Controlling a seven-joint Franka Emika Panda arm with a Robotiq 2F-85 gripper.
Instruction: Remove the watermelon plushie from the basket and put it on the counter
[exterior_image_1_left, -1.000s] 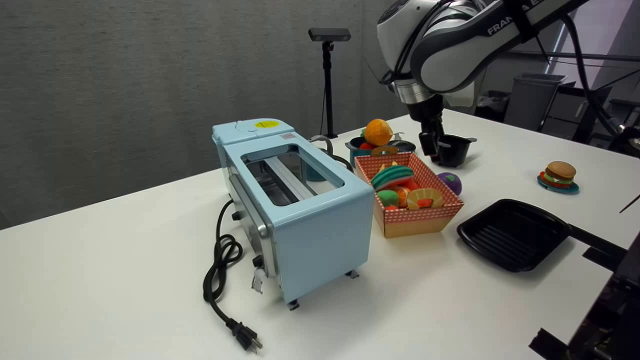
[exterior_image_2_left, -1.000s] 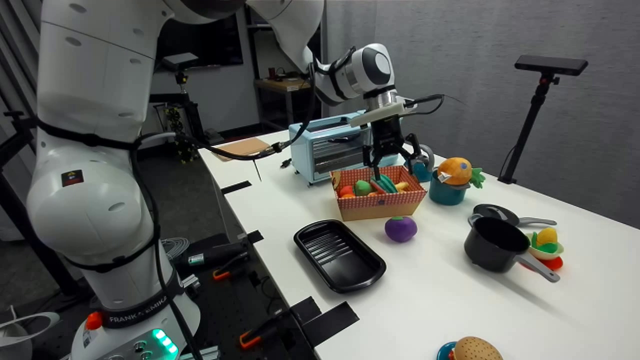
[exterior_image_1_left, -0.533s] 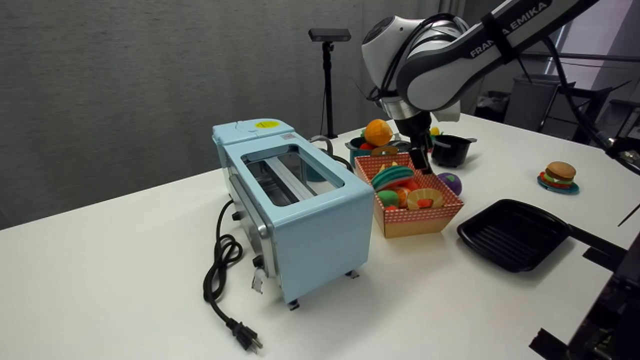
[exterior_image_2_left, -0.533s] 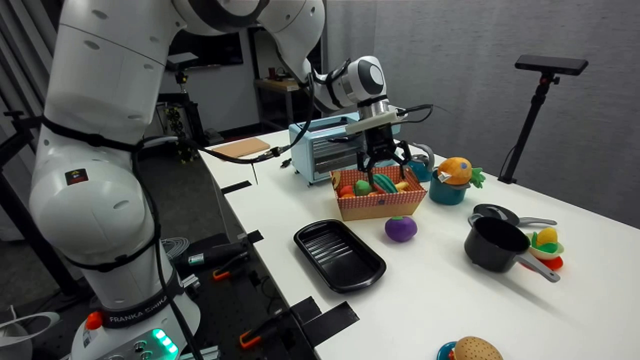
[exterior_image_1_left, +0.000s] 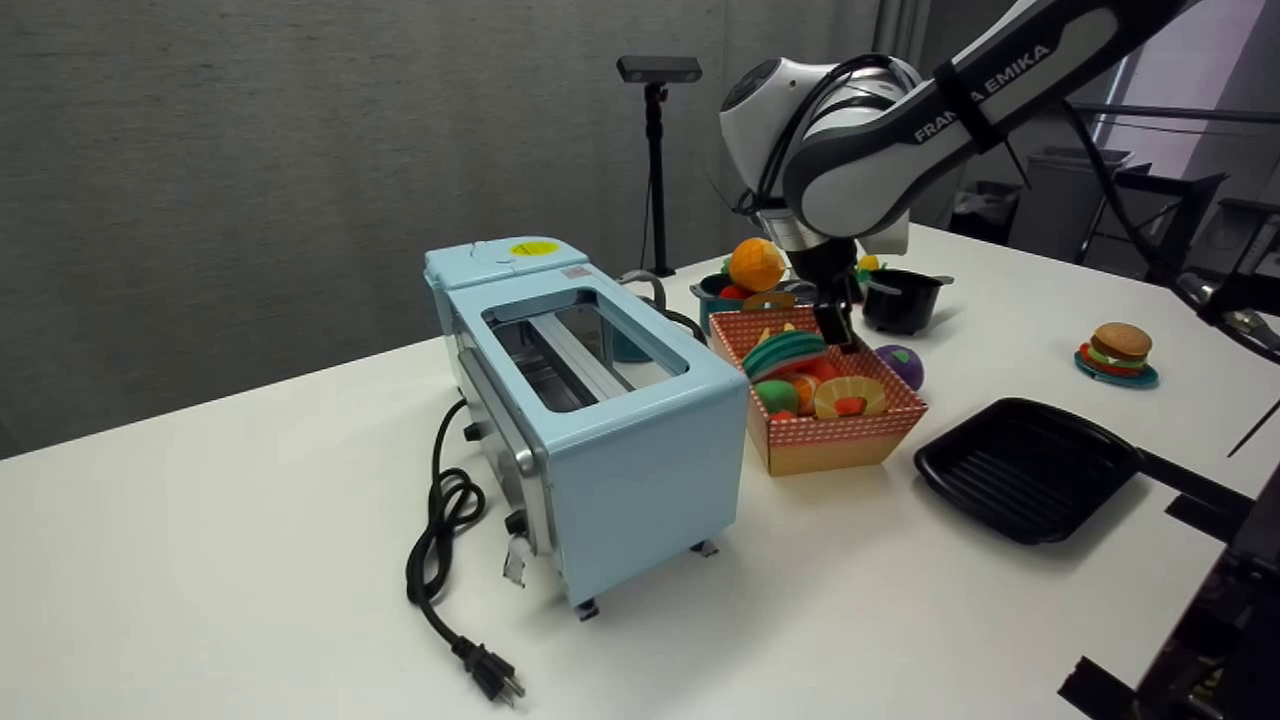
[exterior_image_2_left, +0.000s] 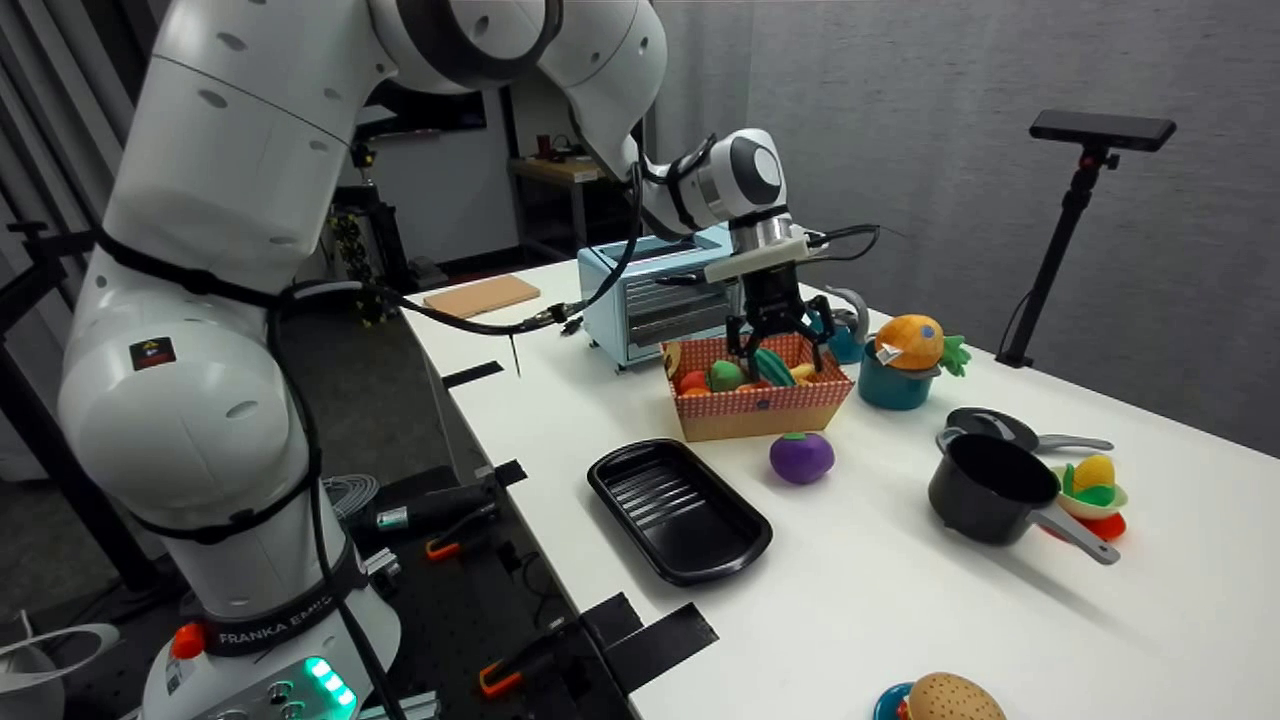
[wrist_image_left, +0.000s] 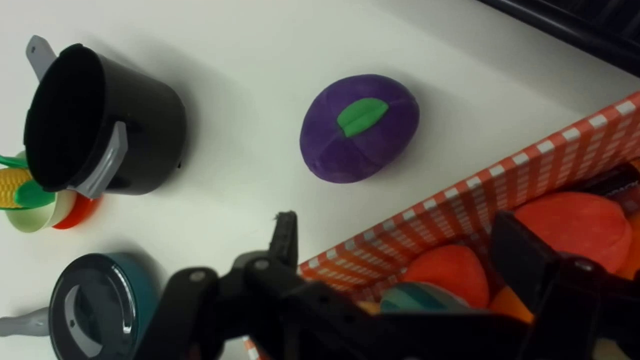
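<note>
The watermelon plushie (exterior_image_1_left: 785, 354) lies in the basket (exterior_image_1_left: 830, 457) among other toy fruit, striped green rind up. In an exterior view it lies below the fingers, its green rind (exterior_image_2_left: 775, 367) partly covered by a finger. In the wrist view only part of its rind (wrist_image_left: 417, 295) shows above the gripper's dark body. My gripper (exterior_image_2_left: 785, 364) is open and empty, pointing down at the basket, its fingers on either side of the plushie. In the wrist view the open fingers (wrist_image_left: 395, 224) stand wide apart. The white counter (exterior_image_1_left: 250, 560) carries everything.
A blue toaster oven (exterior_image_1_left: 650, 480) stands beside the basket. A purple plush (wrist_image_left: 360, 128), a black tray (exterior_image_2_left: 680, 512), a black pot (exterior_image_2_left: 990, 490) and a teal pot (exterior_image_2_left: 893, 388) with an orange plush fruit (exterior_image_2_left: 910, 342) surround it. A burger toy (exterior_image_1_left: 1120, 345) sits farther off.
My gripper has come down toward the basket. It stays open. The plushie and basket have not moved.
</note>
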